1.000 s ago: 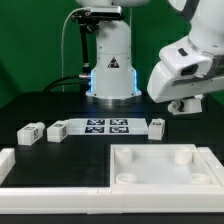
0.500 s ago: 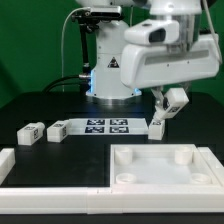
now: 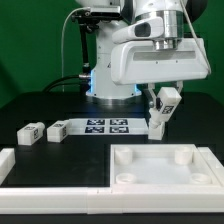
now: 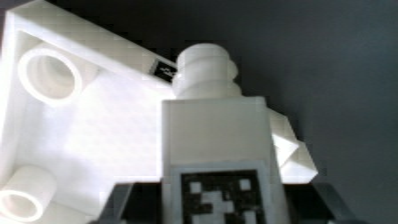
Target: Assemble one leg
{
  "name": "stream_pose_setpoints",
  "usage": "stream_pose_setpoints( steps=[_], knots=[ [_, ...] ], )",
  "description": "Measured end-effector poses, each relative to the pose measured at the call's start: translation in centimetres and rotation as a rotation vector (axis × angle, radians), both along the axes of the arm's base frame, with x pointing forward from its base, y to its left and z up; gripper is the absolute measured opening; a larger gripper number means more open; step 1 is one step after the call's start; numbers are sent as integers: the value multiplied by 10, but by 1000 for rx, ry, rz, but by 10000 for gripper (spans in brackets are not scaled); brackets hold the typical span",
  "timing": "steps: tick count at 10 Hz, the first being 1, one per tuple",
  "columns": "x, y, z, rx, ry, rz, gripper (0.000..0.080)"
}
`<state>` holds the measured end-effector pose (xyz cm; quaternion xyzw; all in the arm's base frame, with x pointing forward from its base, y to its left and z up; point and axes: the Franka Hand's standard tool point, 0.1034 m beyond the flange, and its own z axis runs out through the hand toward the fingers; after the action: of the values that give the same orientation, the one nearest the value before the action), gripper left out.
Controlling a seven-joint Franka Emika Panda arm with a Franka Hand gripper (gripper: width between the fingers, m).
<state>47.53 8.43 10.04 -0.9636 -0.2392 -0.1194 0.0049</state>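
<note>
gripper (image 3: 162, 104) is sitting closed down on the small chunky white plastic leg with the black-and-white square tag (image 3: 157, 123); in the wrist view the dark pads are pressing both flanks of the tagged body, so it's reading as a grip, though how firm is not checkable from here

leg (image 4: 214, 120) is running lengthwise out past the fingertips: tagged end up between the jaws, rounded stepped tip pointing away from the wrist. exterior view is showing it hanging tilted under the fingers, lower end well clear above the black table

relation that matters: the large square white panel with round corner sockets (image 3: 150, 172) is lying below the gripper and toward the camera side of it, apart from the leg. nearest round socket (image 4: 50, 75) is sitting off to one side of the leg's tip, not on its axis

judgement: next move is needing a carry sideways over that socket, and the long axis getting brought to vertical before going down, otherwise the tip is risking catching the socket rim

two more white tagged pegs (image 3: 28, 133) are lying well apart from the gripper, beyond the far end of the marker board (image 3: 105, 126), not in play
</note>
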Motion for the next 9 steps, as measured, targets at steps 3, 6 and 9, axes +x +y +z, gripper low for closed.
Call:
stream_pose_setpoints(
  steps=[3,6,9],
  knots=[
    [34,22,-2,13,43,25,290],
    [52,34,-7,25,32,35,290],
    [57,28,-6,31,-53,42,290]
  ],
)
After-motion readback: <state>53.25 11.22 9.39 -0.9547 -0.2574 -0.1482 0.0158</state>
